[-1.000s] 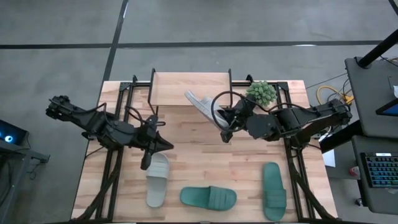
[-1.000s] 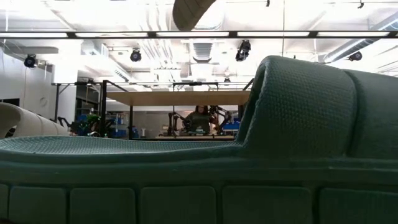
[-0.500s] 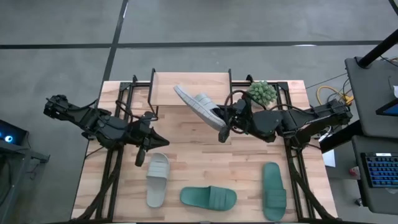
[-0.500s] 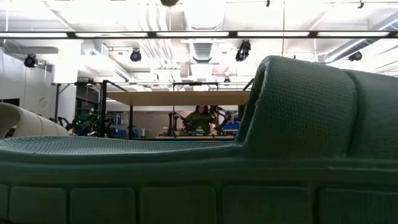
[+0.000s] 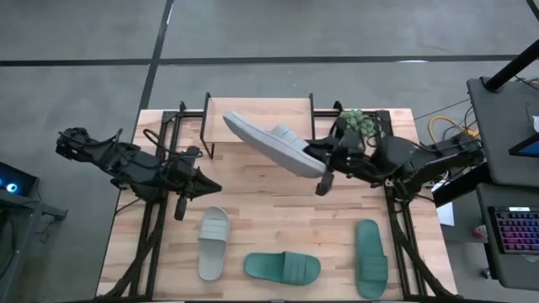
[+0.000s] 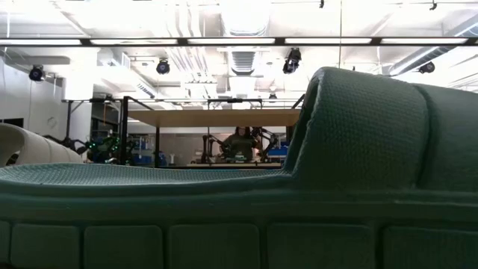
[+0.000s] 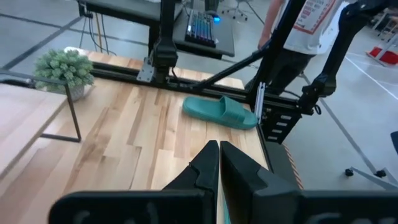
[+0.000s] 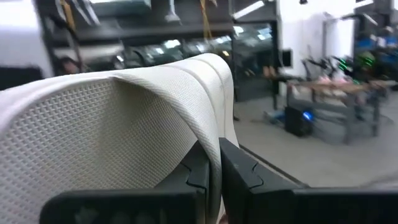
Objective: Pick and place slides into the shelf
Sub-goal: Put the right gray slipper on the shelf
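Observation:
A pale slide (image 5: 269, 143) is in the air over the shelf's right end, held by my right gripper (image 5: 324, 165), which is shut on it. The shelf (image 5: 253, 116), a light plank on thin black legs, stands at the table's far edge. A second pale slide (image 5: 212, 242) and two teal slides (image 5: 282, 268) (image 5: 370, 257) lie flat on the near part of the table. My left gripper (image 5: 210, 185) (image 7: 218, 155) is shut on nothing. It hovers left of centre, just beyond the pale slide on the table. My right gripper pinches the pale slide's ribbed strap by its edge (image 8: 214, 140) between its two fingers (image 8: 239, 168). It comes level from the table's right side. The slide is lifted clear and tilted, and its long body (image 5: 248, 133) reaches away from the fingers over the shelf.
A small potted plant (image 5: 355, 123) stands right of the shelf, close behind my right gripper. A teal slide (image 6: 239, 202) fills the low view's foreground. Black frame rails run along both table sides. A person (image 7: 298, 25) stands beyond the table's right edge.
My right gripper has risen. It has carried the pale slide up from beside the shelf, so the slide now hangs higher and reaches over the plank. My left gripper has pulled back toward the table's left edge, away from the pale slide on the table.

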### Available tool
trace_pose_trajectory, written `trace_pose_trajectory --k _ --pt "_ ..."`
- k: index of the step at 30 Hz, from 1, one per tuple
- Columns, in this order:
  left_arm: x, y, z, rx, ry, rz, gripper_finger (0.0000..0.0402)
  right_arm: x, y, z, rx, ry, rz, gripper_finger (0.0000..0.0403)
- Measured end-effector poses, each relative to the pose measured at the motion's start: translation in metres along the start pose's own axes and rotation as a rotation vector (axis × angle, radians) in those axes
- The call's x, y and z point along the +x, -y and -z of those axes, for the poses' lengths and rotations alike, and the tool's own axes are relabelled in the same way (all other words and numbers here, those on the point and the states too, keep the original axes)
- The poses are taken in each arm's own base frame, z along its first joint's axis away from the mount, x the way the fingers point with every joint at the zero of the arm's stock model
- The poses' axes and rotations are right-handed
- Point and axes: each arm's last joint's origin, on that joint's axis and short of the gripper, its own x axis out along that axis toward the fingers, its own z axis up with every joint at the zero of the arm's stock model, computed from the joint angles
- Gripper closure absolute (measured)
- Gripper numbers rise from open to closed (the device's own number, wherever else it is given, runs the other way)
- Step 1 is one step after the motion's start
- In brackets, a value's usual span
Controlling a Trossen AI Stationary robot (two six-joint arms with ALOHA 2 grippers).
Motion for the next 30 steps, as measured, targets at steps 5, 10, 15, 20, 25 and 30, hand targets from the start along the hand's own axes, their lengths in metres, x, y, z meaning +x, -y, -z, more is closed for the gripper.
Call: trace_pose_trajectory --k 5,10,15,20,25,30 --pt "-0.006 -0.002 -0.001 0.002 0.018 -0.005 0.0402 -0.014 0.007 0.011 0.05 0.084 -0.087 0.039" --pt "-0.008 -0.002 -0.002 0.0 0.025 -0.003 0.0402 -0.031 0.015 0.022 0.092 0.172 -0.214 0.039" --pt "-0.007 -0.002 -0.002 0.0 0.023 -0.004 0.0402 -0.041 0.019 0.037 0.073 0.153 -0.295 0.039" --pt "-0.007 -0.002 -0.002 -0.004 0.031 -0.003 0.0402 -0.043 0.019 0.046 0.042 0.111 -0.342 0.0392" --pt "-0.011 -0.001 -0.007 -0.021 0.082 0.015 0.0402 -0.042 0.017 0.048 0.008 0.101 -0.375 0.0393" --pt "-0.011 -0.001 -0.009 -0.029 0.102 0.023 0.0402 -0.043 0.017 0.05 0.006 0.097 -0.401 0.0393"
